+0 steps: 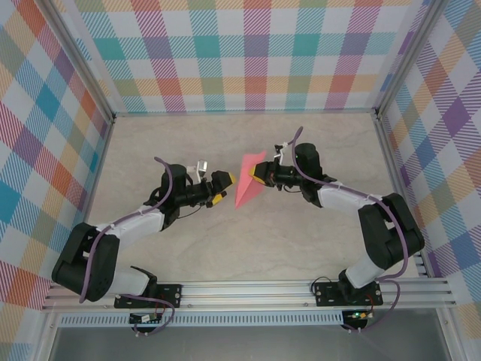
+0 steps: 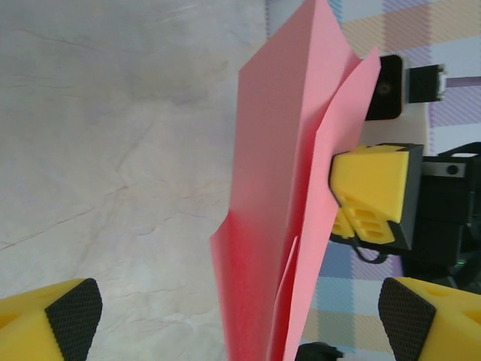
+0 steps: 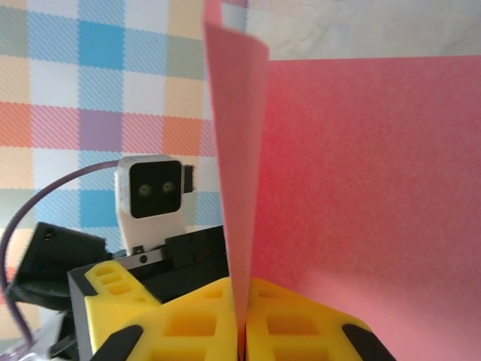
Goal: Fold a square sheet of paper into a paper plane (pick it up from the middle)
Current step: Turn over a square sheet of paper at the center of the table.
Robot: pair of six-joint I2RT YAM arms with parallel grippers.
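Top external: right hand [image 1: 257, 177] pinches paper [image 1: 244, 191] at edge.

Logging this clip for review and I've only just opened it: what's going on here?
The right tool is shut on the salmon-pink sheet of paper, holding it up on edge between the two arms. The sheet is partly folded, with overlapping layers, but it is not a finished plane. The left tool stands open, facing the paper from the opposite side and close to it, without gripping it.
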